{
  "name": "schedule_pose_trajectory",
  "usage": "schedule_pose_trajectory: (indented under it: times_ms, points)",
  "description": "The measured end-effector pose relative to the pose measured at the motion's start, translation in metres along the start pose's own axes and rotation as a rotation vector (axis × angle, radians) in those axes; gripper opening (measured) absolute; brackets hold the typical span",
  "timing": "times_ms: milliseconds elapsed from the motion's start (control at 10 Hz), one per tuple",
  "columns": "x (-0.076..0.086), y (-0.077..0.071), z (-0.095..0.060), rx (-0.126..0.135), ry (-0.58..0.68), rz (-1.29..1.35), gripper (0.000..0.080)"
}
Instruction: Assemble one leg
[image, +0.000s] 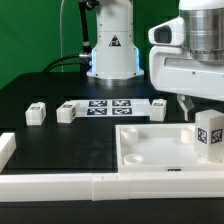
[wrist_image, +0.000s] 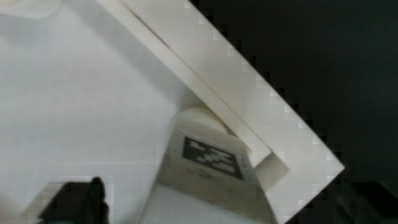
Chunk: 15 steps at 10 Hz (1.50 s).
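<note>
A white leg (image: 210, 135) with a black-and-white tag stands upright at the corner of the large white panel (image: 148, 143) on the exterior view's right. My gripper (image: 204, 106) hangs just above that leg, jaws apart. One dark finger (image: 186, 103) shows beside the leg's top, apart from it. In the wrist view the leg (wrist_image: 214, 155) sits in the corner of the panel (wrist_image: 89, 100), against the raised rim (wrist_image: 214, 70). My gripper (wrist_image: 217, 212) straddles it. One black finger (wrist_image: 71, 205) stands clear of the leg; the other finger is lost against the dark background.
Three more legs lie on the black table: two (image: 36, 113) (image: 67, 112) on the exterior view's left and one (image: 160, 108) behind the panel. The marker board (image: 108, 107) lies between them. A white rail (image: 50, 185) runs along the front. The arm's base (image: 112, 50) stands at the back.
</note>
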<state>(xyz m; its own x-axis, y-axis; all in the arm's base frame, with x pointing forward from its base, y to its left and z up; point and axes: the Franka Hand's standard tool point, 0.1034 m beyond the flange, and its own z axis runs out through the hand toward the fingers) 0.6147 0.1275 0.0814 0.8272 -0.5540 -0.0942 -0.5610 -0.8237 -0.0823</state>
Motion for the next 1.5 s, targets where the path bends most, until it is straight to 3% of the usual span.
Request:
schedule_pose_trajectory:
  times_ms: [700,1000,1200,1500]
  points:
    - [0.0061,0.0048,-0.0012,-0.003,0.004,-0.877,0.0649]
    - [0.0065,0.0057,-0.0003,-0.001,0.002,-0.914,0.0637]
    - [0.0072,0.0065,-0.0002,-0.003,0.003,-0.913,0.029]
    - [0.008,0.0074,-0.0001,-0.003,0.003,-0.887,0.0292]
